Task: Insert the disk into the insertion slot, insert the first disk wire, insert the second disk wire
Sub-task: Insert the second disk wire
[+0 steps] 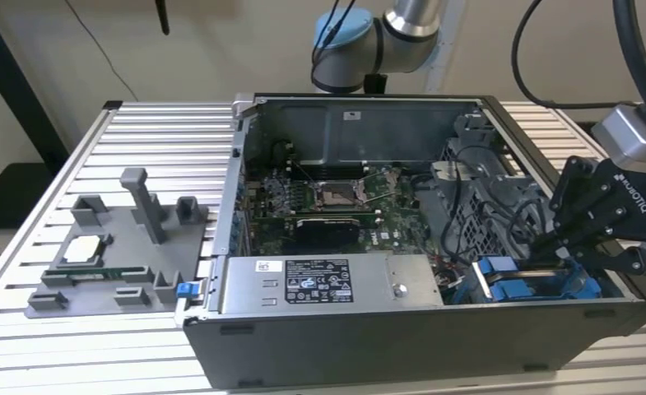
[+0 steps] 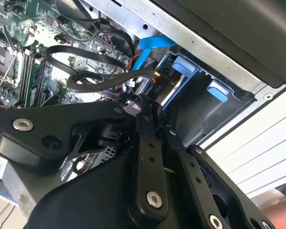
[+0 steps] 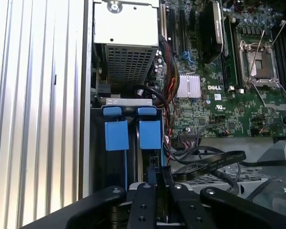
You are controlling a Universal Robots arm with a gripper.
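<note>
The black links of the gripper (image 3: 156,174) are closest to the lens in both wrist views. Its fingers stand narrow, almost together; I cannot tell whether a thin connector is between them. The tips are beside the insertion slot (image 3: 97,152), about level with its top, at one corner of the open computer case (image 1: 355,354).

Just beyond the tips, two blue carrier tabs (image 3: 150,134) stand side by side in the bay. So the disk seems to be already seated there, but its silver body is not clear to me. I think the disk is stiff, rather heavy and sensitive to shock, so the blue frame is the best place to hold it.

Just beside the tips, flat black wires (image 3: 214,160) lie in loops. They look soft, so the hard plug end gives a better hold.

Farther away, the case also holds the green motherboard (image 3: 214,109) and the grey power-supply box (image 1: 323,284). Well apart, outside the case, a grey tray (image 1: 92,271) carries a processor chip (image 1: 85,248).
</note>
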